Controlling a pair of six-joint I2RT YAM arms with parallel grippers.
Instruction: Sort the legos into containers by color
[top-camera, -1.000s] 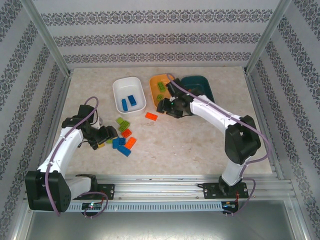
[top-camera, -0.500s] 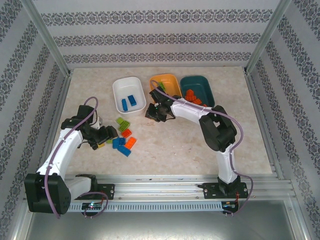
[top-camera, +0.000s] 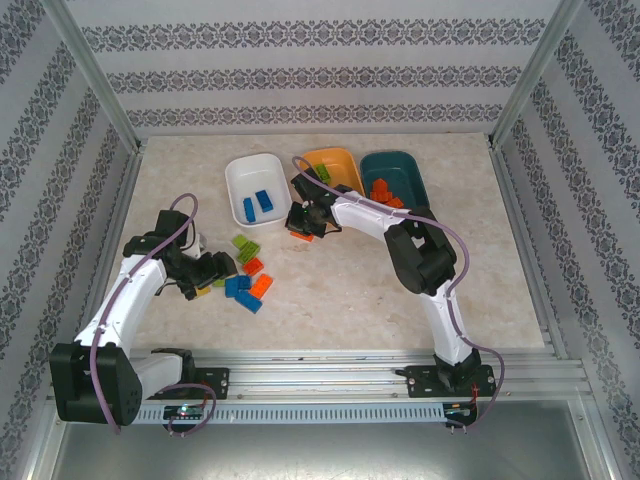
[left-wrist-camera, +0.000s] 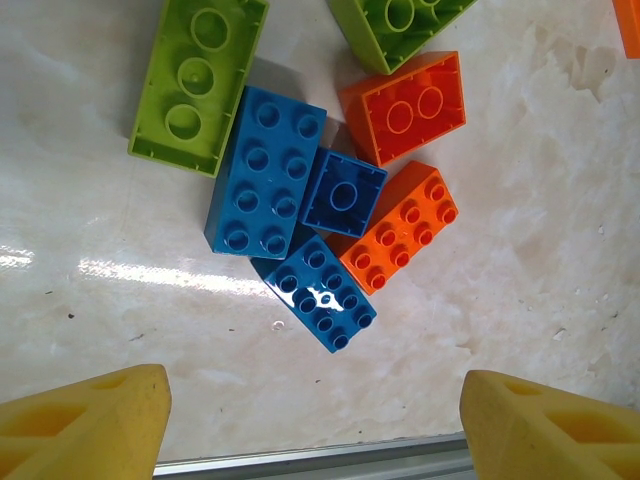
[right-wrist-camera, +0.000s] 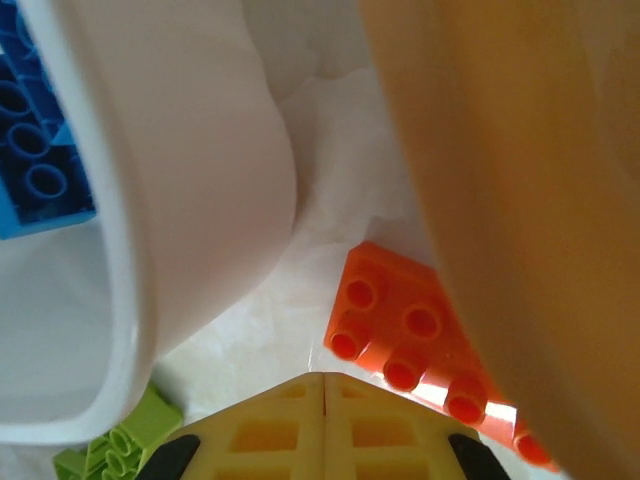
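Note:
A loose pile of blue, orange and lime green legos (top-camera: 245, 275) lies on the table left of centre. My left gripper (top-camera: 213, 268) hangs open just left of it. In the left wrist view its yellow fingertips (left-wrist-camera: 85, 430) stand wide apart below a blue brick (left-wrist-camera: 320, 293), with nothing between them. My right gripper (right-wrist-camera: 325, 385) is shut and empty, low in the gap between the white dish (right-wrist-camera: 150, 200) and the orange dish (right-wrist-camera: 520, 150). An orange brick (right-wrist-camera: 410, 330) lies flat just beyond its tips. The white dish (top-camera: 236, 180) holds two blue bricks (top-camera: 257, 204).
The dark teal dish (top-camera: 405, 165) at the back right holds orange bricks (top-camera: 383, 190). My right arm reaches across the orange dish (top-camera: 340, 160) and hides part of it. A green brick (right-wrist-camera: 120, 440) lies near the white dish's corner. Metal frame posts stand at the sides.
My right arm has swung left from in front of the orange dish into the gap beside the white dish, and its jaws have shut. The left arm has stayed put.

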